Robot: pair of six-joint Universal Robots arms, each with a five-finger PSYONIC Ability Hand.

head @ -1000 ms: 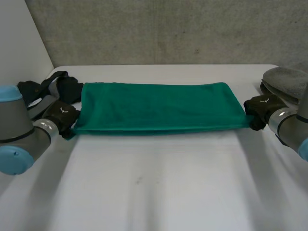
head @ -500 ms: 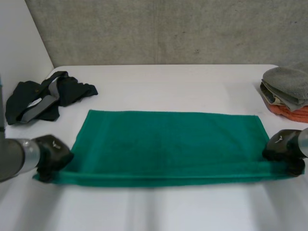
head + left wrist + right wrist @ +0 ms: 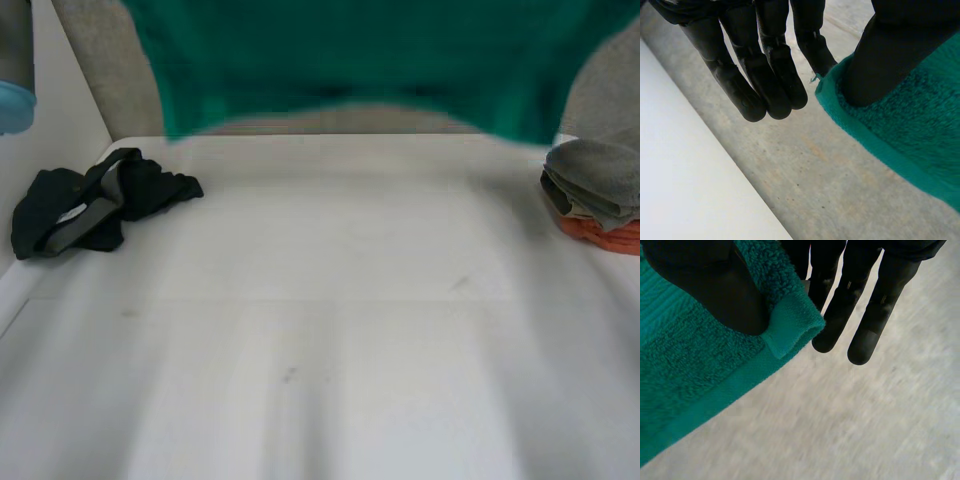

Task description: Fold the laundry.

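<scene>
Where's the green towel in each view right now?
Head view: green towel hangs across the top, above the white table.
Left wrist view: its corner pinched under the left robot hand's thumb.
Right wrist view: another corner, under the right robot hand's thumb.
Shared landmark: grey concrete wall behind it.

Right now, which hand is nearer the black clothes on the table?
Left. The left hand pinches the raised green towel at the corner nearest the black clothes; the right hand pinches the opposite corner.

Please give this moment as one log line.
towel: hangs above table | left hand: pinches corner | right hand: pinches corner
</scene>
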